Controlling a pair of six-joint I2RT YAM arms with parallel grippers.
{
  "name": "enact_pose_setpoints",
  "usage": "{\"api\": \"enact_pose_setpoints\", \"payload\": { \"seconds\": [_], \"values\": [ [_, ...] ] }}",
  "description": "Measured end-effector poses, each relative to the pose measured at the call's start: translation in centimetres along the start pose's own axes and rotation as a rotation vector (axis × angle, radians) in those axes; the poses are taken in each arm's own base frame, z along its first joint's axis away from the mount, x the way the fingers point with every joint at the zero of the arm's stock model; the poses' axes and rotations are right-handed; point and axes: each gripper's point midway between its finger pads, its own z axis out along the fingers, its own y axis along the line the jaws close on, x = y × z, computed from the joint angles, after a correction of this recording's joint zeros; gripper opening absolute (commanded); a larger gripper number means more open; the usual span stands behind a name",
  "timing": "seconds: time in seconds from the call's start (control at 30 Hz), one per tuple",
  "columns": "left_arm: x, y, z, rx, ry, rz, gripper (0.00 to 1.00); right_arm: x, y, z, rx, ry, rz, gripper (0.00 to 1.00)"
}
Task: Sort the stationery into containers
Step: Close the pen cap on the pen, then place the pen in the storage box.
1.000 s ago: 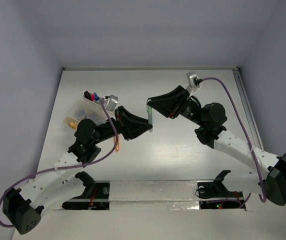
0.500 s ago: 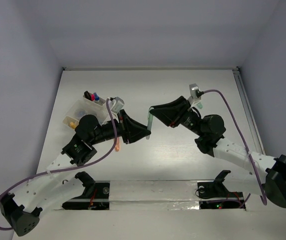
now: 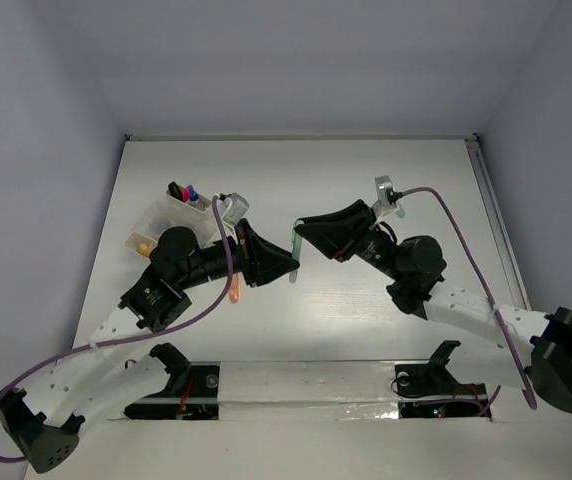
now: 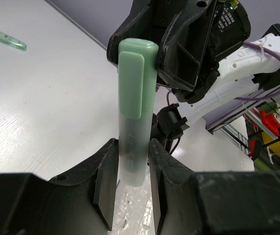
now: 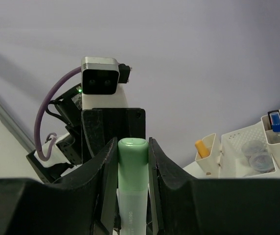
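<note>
1. Your left pincer is closed on the translucent barrel of the pale green highlighter. Your right pincer is clamped on its green cap. Both grip it at once.
2. The highlighter hangs between them over the middle of the white table, lifted off it.
3. The bins sit at the far left, just beside your left arm. In them you see an orange marker, a blue-capped marker and two round jars.
4. An orange piece lies on the table under that arm. A slim green piece lies flat, well apart.
5. Pale grey walls close the left, back and right edges.
</note>
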Motion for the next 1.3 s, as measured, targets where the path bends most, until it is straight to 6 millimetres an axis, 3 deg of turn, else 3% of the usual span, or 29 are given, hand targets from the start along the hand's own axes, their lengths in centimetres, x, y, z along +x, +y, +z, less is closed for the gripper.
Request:
{"api": "enact_pose_setpoints", "payload": {
  "seconds": [0.3,0.43,0.67,0.87,0.9,0.97,1.27,1.3],
  "values": [
    [0.2,0.3,-0.2,-0.021,0.021,-0.006,0.0,1.4,-0.3,-0.5,0.017,0.017,0.005,0.0],
    [-0.4,-0.1,-0.1,-0.006,-0.002,-0.001,0.0,0.6,0.4,-0.2,0.019,0.002,0.0,0.0],
    [-3.4,-1.1,-0.7,0.016,-0.142,0.054,0.0,-1.7,2.3,2.7,-0.011,-0.004,-0.048,0.0],
    [-4.2,0.0,-1.8,-0.041,-0.24,0.065,0.02,-1.3,1.7,5.2,0.011,0.055,-0.052,0.0],
    [-4.2,0.4,-2.0,-0.058,-0.252,0.064,0.16,-1.1,1.4,5.6,0.019,0.067,-0.049,0.0],
    [-4.4,0.9,-2.4,-0.092,-0.275,0.06,0.29,-0.6,0.8,6.4,0.029,0.092,-0.041,0.0],
    [-5.6,1.7,-5.3,-0.211,-0.363,0.109,0.76,1.7,-1.9,9.3,0.064,0.176,0.017,0.0],
    [-5.6,1.8,-5.6,-0.223,-0.37,0.119,0.93,2.0,-2.1,9.6,0.062,0.186,0.023,0.0]
  ]
}}
